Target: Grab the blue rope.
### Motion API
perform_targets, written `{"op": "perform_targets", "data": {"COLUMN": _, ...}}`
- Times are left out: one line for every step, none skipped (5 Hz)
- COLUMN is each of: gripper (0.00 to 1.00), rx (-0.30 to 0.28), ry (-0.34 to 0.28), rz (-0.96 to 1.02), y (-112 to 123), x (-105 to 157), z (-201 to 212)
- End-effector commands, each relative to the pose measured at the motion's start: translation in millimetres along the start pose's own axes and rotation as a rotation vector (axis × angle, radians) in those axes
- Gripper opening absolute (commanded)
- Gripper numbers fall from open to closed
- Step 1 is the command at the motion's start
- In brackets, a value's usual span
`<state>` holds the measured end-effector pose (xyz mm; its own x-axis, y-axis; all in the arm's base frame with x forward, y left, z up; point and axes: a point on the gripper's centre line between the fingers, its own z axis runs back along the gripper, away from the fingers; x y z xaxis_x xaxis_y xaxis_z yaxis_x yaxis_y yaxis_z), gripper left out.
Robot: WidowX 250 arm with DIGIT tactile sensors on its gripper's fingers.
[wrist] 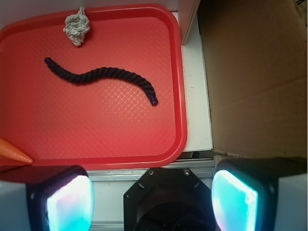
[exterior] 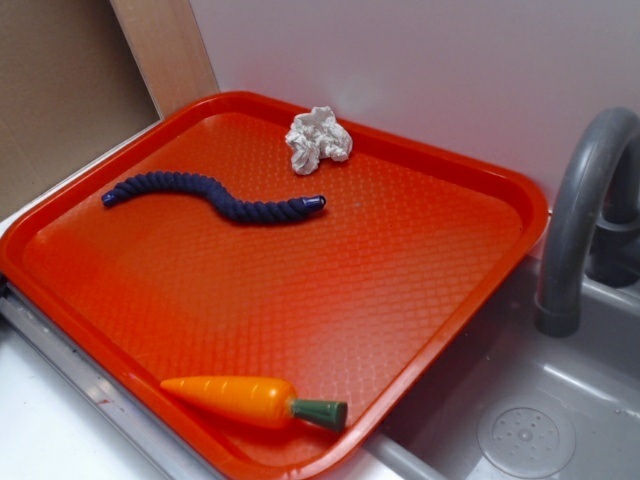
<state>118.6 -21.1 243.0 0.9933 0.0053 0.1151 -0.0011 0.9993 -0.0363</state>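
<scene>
high above, pincer (wrist: 151,192) spread wide, off the tray's (wrist: 179,96) edge, blue rope (wrist: 103,75) untouched

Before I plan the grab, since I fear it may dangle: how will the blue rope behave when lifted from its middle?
The blue rope lies in an S-curve on the tray, so it is probably floppy and both ends would sag. Its twisted strands look grippy rather than slippery. It seems light, and lying flat it is unlikely to roll. The gripper stands open, off the tray.

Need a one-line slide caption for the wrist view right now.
Open tool hovering off the red tray's edge, blue rope lying untouched in an S-curve near a crumpled paper wad.
</scene>
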Motion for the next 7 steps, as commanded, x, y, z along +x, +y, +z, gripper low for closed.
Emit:
{"op": "perform_targets", "data": {"gripper": 1.0, "rx": 0.0, "ry": 0.0, "rz": 0.0, "y": 0.0, "x": 0.0, "z": 0.0}}
{"op": "perform_targets", "data": {"gripper": 1.0, "rx": -0.051, "ry": -0.045, "rz": -0.143, "y": -0.8, "x": 16.7, "z": -6.2}}
{"op": "perform_targets", "data": {"gripper": 1.0, "rx": -0.037, "ry": -0.08, "rz": -0.325, "y": -3.5, "x": 38.6, "z": -19.2}}
{"op": "perform_targets", "data": {"gripper": 1.0, "rx": 0.002, "ry": -0.132, "rz": -0.583, "y": -16.8, "x": 64.8, "z": -27.7}}
{"op": "perform_targets", "data": {"gripper": 1.0, "rx": 0.02, "ry": -0.153, "rz": -0.84, "y": -41.6, "x": 92.8, "z": -44.4}}
{"op": "perform_targets", "data": {"gripper": 1.0, "rx": -0.012, "ry": -0.138, "rz": -1.09, "y": -58.9, "x": 100.9, "z": -60.2}}
{"op": "perform_targets", "data": {"gripper": 1.0, "rx": 0.002, "ry": -0.085, "rz": -1.35, "y": -79.5, "x": 99.5, "z": -88.3}}
